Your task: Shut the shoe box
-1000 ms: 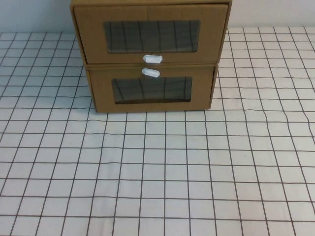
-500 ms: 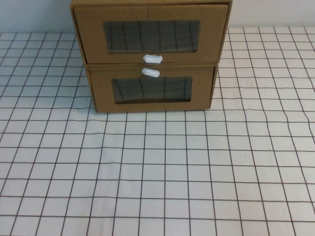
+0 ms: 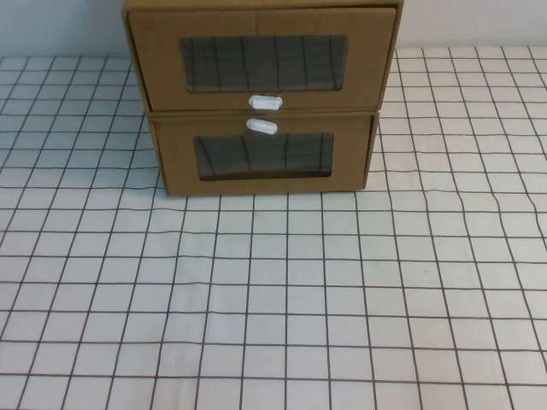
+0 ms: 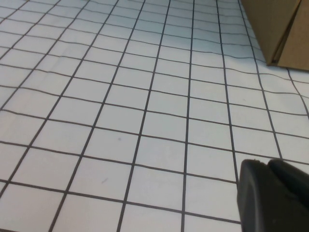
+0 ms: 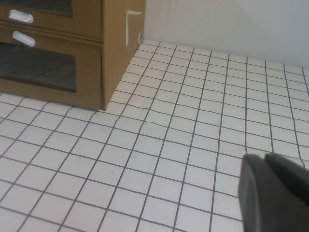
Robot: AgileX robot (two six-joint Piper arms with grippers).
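Observation:
Two brown cardboard drawer boxes stand stacked at the back of the table. The upper one is the shoe box [image 3: 376, 60], with a clear window and a white pull tab [image 3: 265, 102] just below it. It also shows in the right wrist view [image 5: 72, 21], its front about flush with the box below. Neither arm shows in the high view. My left gripper [image 4: 267, 162] is shut and empty, low over the table, away from the boxes. My right gripper [image 5: 263, 155] is shut and empty, over the table to the boxes' right.
The twin lower box [image 3: 350, 154] has its white tab [image 3: 261, 126] above its window. A brown box corner [image 4: 275, 29] shows in the left wrist view. A white cloth with a black grid [image 3: 273, 299] covers the table. A pale wall [image 5: 231, 24] stands behind.

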